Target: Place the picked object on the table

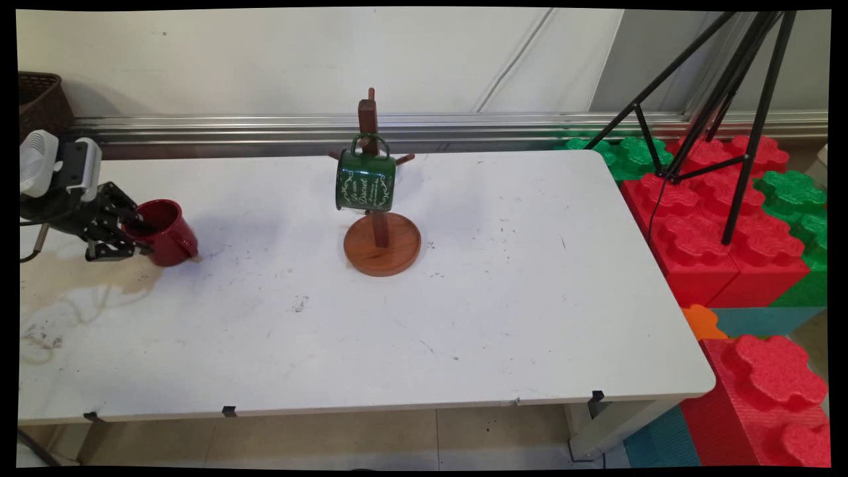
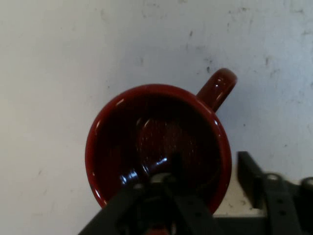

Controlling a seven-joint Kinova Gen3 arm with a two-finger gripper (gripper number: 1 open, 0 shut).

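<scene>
A dark red mug [image 1: 169,235] stands at the table's left, its handle [image 2: 217,88] pointing away from the hand. My gripper [image 1: 141,237] is at its rim and straddles the near wall. One finger [image 2: 166,178] reaches down inside the mug [image 2: 146,127], and the other finger [image 2: 249,171] is outside, a small gap from the rim. The fingers look open, not pressed on the wall. In the middle of the table a green enamel mug [image 1: 366,182] hangs by its handle on a wooden mug tree [image 1: 382,248].
A brownish stain [image 1: 79,291] marks the table's left near side. A wicker basket [image 1: 40,99] sits at the back left. Off the right edge stand red and green foam blocks [image 1: 722,225] and a black tripod [image 1: 715,99].
</scene>
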